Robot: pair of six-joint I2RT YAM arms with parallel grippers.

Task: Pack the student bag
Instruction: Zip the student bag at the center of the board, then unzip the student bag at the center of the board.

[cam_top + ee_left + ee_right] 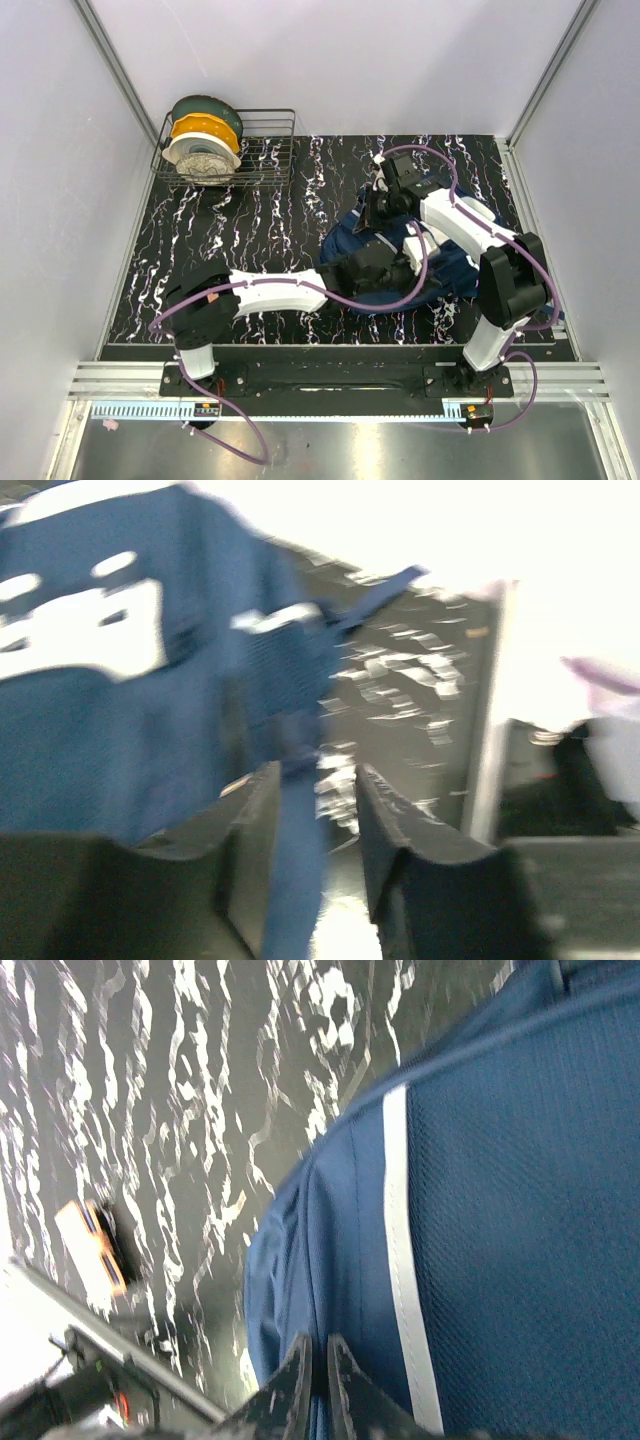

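- Left gripper [318, 775]: parted narrowly, low over the near-right side of the bag. Blue strap [295, 860] hanging in the gap, close against one finger, with a sliver of clearance to the other. Not clamped, as far as the blurred left wrist view allows.
- Right gripper [317, 1345]: closed almost tip to tip on a thin fold of blue fabric at the bag's edge. Positioned at the far side of the bag in the top view.
- Student bag [345, 240]: lying on the table right of centre, between the two arms and largely covered by them. Navy fabric; white stripe [400, 1260] along one seam; white patch [90, 630] on the front. Open or zipped: cannot tell.
- Table [250, 230]: black, marble-patterned with white veins.
- Wire basket [265, 150]: at the far-left corner of the table, well apart from the bag. Holding four plates or bowls on edge, dark green, orange, white and patterned pale.
- Small orange-and-white object [90, 1245]: on the table, apart from the bag; too blurred to identify.
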